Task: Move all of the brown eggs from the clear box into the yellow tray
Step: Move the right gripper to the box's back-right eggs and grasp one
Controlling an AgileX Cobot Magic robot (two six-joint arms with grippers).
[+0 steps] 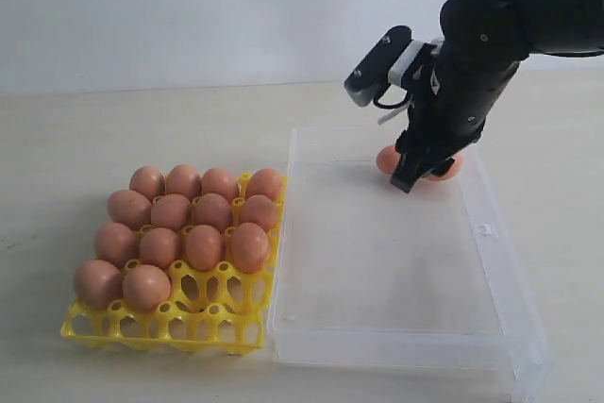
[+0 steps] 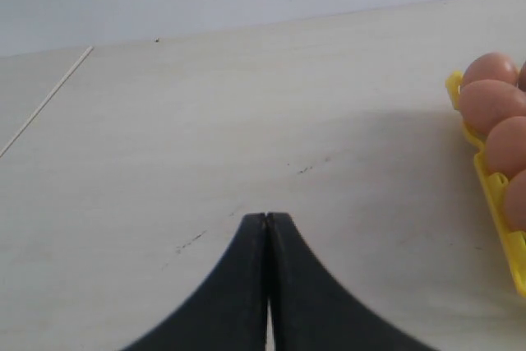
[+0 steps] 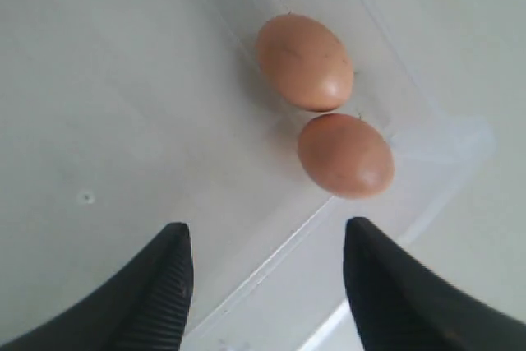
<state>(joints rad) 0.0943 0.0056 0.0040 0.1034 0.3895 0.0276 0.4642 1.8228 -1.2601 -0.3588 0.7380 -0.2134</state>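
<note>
Brown eggs [image 1: 385,159]: two part-hidden behind spread right hand [image 3: 267,234]; left hand [image 2: 266,218] pressed together.

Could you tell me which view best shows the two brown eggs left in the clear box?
The right wrist view: both orange-brown oval eggs lie whole by a wall of the transparent plastic box, beyond the open right claw. In the exterior view the black arm hides most of them. The left wrist view shows neither.
</note>
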